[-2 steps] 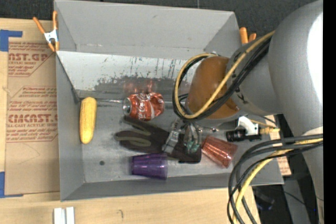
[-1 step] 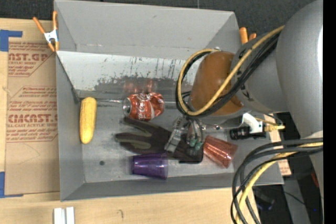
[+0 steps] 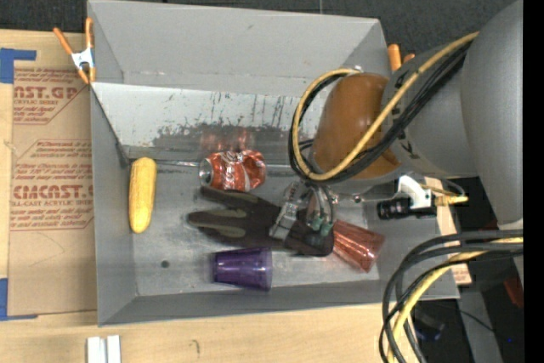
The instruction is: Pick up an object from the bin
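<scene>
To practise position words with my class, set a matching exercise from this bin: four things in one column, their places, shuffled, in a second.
1 yellow corn cob
2 crushed red can
3 purple cup
4 black glove

A on its side, nearest the bin's front wall
B alone at the view's left
C mid-floor, one end at the gripper
D just behind the glove

Pairs: 1-B, 2-D, 3-A, 4-C

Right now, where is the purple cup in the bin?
In the camera view the purple cup lies on its side near the lower edge of the bin, just below the black glove and left of the reddish clear cup.
</scene>
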Motion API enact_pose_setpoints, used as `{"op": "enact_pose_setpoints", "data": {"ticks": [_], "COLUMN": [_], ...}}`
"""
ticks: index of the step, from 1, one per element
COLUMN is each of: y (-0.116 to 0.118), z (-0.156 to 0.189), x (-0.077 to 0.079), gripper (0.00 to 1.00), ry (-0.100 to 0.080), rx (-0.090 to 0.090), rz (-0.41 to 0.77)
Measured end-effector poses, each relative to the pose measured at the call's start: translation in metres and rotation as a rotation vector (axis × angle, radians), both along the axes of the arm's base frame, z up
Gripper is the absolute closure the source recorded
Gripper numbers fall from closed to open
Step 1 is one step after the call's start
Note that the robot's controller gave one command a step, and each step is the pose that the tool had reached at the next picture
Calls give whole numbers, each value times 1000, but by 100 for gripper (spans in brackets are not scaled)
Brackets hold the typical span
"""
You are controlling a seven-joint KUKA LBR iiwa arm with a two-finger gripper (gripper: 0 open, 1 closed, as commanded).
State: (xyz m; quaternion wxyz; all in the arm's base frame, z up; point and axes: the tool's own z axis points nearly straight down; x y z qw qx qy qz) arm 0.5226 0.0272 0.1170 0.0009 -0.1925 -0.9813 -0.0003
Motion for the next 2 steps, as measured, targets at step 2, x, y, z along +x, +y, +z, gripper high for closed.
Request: {"op": "enact_pose_setpoints", "data": {"ticks": [2], "y": [0], "z": [16], "x": [1], "gripper": [100], "ry": [-3], "rx": [0], "rz": [0]}}
